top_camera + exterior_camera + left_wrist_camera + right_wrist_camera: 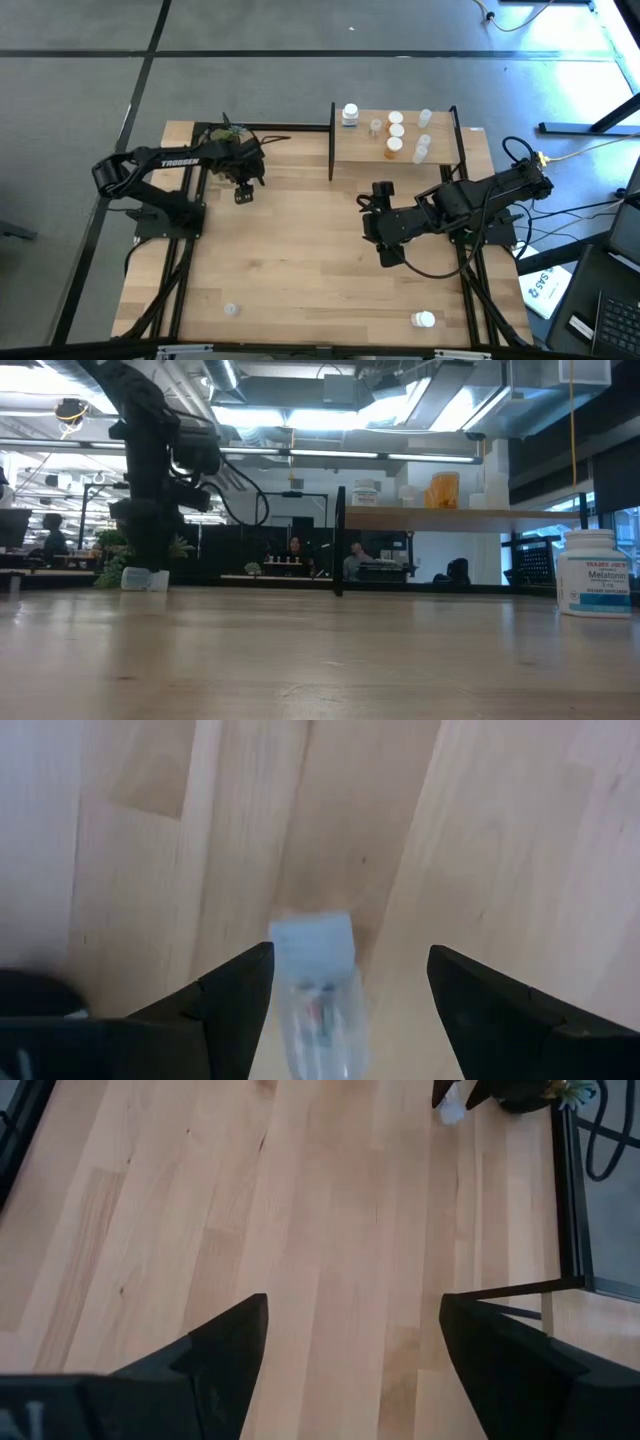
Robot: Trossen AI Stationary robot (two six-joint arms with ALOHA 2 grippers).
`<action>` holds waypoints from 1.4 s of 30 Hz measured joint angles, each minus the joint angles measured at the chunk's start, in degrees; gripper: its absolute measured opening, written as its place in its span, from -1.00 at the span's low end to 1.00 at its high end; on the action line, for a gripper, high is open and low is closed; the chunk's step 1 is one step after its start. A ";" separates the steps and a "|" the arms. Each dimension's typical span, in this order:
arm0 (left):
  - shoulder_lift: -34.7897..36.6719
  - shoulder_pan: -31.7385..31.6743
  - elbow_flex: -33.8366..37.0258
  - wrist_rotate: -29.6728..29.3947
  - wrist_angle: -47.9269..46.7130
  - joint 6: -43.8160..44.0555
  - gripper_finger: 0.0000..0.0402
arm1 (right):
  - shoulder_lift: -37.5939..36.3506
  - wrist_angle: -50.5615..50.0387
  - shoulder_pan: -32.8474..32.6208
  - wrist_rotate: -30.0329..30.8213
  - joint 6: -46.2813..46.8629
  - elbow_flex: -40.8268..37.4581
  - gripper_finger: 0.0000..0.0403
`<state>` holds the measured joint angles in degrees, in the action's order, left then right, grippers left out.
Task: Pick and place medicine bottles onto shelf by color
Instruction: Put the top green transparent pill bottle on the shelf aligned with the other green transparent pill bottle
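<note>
My left gripper (pixel 243 188) points down at the table near the far left, next to a small green plant (pixel 226 134). It is open, and its fingers stand on either side of a small clear medicine bottle (pixel 314 988) with a pale cap that lies on the tabletop. I see no touch. The same bottle shows in the low view (pixel 146 578). My right gripper (pixel 372 215) is open and empty above the middle of the table, in front of the shelf (pixel 440 158). The shelf holds a white bottle (pixel 349 115), orange bottles (pixel 396 132) and clear bottles (pixel 421 146).
A white Melatonin bottle (pixel 424 319) stands near the front right edge and shows large in the low view (pixel 595 572). A small clear bottle (pixel 231 310) stands near the front left. Black shelf posts (pixel 331 140) rise at the shelf's sides. Bare wood lies between the arms.
</note>
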<state>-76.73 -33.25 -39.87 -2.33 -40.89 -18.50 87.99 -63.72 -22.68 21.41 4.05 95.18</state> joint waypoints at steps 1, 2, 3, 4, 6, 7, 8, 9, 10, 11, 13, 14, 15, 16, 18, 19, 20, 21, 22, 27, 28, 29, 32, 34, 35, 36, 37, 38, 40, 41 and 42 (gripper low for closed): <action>0.00 0.03 0.29 0.00 0.80 -0.11 0.29 | 0.00 0.00 0.00 0.00 0.01 0.00 0.47; 0.00 0.03 0.56 -0.03 1.49 -0.14 0.29 | 0.00 0.00 0.00 0.00 0.00 0.00 0.47; 0.00 0.00 0.81 -0.09 2.04 -0.22 0.29 | 0.00 0.00 0.00 0.00 -0.02 0.00 0.47; 0.00 -0.06 1.09 -0.11 2.47 -0.43 0.29 | 0.00 0.00 0.00 0.00 -0.02 0.00 0.47; 0.00 -0.14 1.67 -0.13 3.60 -1.28 0.29 | 0.00 0.00 0.00 0.00 -0.04 0.00 0.47; 0.00 -0.14 1.99 -0.37 3.94 -1.56 0.29 | 0.00 0.00 0.00 0.00 -0.04 0.00 0.47; 0.00 -0.14 2.29 -0.98 4.06 -1.59 0.29 | 0.00 0.00 0.00 0.00 -0.04 0.00 0.47; 0.00 -0.14 2.52 -1.90 4.08 -1.58 0.29 | 0.00 0.00 0.00 0.00 -0.04 0.00 0.47; 0.00 -0.14 2.70 -2.95 4.17 -1.59 0.29 | 0.00 0.00 0.00 0.00 -0.04 0.00 0.47; 0.00 -0.14 2.90 -3.97 4.35 -1.62 0.29 | 0.00 0.00 0.00 0.02 -0.04 0.00 0.47; 0.00 -0.14 3.36 -5.75 4.71 -1.62 0.29 | 0.00 0.00 0.00 0.00 -0.07 0.00 0.47; 0.00 -0.14 3.50 -5.98 4.91 -1.59 0.29 | 0.00 0.00 0.00 0.02 -0.04 0.00 0.47; 0.00 -0.14 3.65 -5.87 5.32 -1.59 0.29 | 0.00 0.00 0.00 0.02 -0.06 0.00 0.47; 0.00 -0.14 3.84 -5.66 6.02 -1.59 0.29 | 0.00 0.00 0.00 0.02 -0.04 0.00 0.47; 0.00 -0.14 4.29 -5.57 7.51 -1.57 0.29 | 0.00 0.00 0.00 0.02 -0.05 0.00 0.47; 0.00 -0.14 4.52 -5.60 8.18 -1.57 0.29 | 0.00 0.00 0.00 0.02 -0.06 0.00 0.47; 0.00 -0.14 4.68 -5.60 8.59 -1.57 0.29 | 0.00 0.00 0.00 0.02 -0.04 0.00 0.47; 0.00 -0.14 4.77 -5.60 8.97 -1.57 0.29 | 0.00 0.00 0.00 0.02 -0.05 0.00 0.47; 0.00 -0.14 4.78 -5.71 9.29 -1.59 0.29 | 0.00 -0.02 0.00 0.02 -0.07 0.00 0.47; -0.02 -0.14 4.78 -8.81 9.51 -0.04 0.29 | 0.00 0.00 0.00 0.02 -0.04 0.00 0.47; -0.02 -0.14 4.78 -9.50 9.51 0.65 0.29 | 0.00 0.00 0.00 0.02 -0.04 0.00 0.47; -0.02 -0.14 4.78 -9.78 9.53 1.37 0.29 | 0.00 0.00 0.00 0.02 -0.04 0.00 0.47; -0.02 -0.12 4.78 -9.77 9.52 1.47 0.29 | 0.00 0.00 0.00 0.02 -0.07 0.00 0.47; -0.02 -0.14 4.78 -9.79 9.52 1.49 0.29 | 0.00 0.00 0.00 0.02 -0.04 0.00 0.47; -0.02 -0.14 4.78 -9.74 9.52 1.54 0.29 | 0.00 -0.01 0.00 0.02 -0.05 0.00 0.47; -0.03 -0.14 4.78 -9.45 9.51 1.63 0.29 | 0.00 -0.01 0.00 0.02 -0.03 0.00 0.47; -0.14 -0.14 4.78 -9.13 9.53 1.64 0.29 | 0.00 -0.02 0.00 0.02 0.08 -0.01 0.47; -0.26 -0.14 4.78 -9.09 9.51 1.64 0.29 | 0.00 -0.02 0.00 0.02 0.15 0.00 0.47; -0.53 -0.14 4.78 -9.46 9.57 1.79 0.29 | 0.00 -0.02 0.00 0.02 0.17 -0.02 0.47; -0.57 -0.21 4.78 -9.90 9.55 2.23 0.29 | 0.00 -0.02 0.00 0.02 0.17 0.00 0.47; -0.57 -0.37 4.78 -10.24 9.58 3.07 0.29 | 0.00 -0.02 0.00 0.02 0.19 0.00 0.47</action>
<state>-77.30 -33.62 -35.09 -12.56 -31.31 -15.43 87.99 -63.75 -22.68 21.43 4.24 95.17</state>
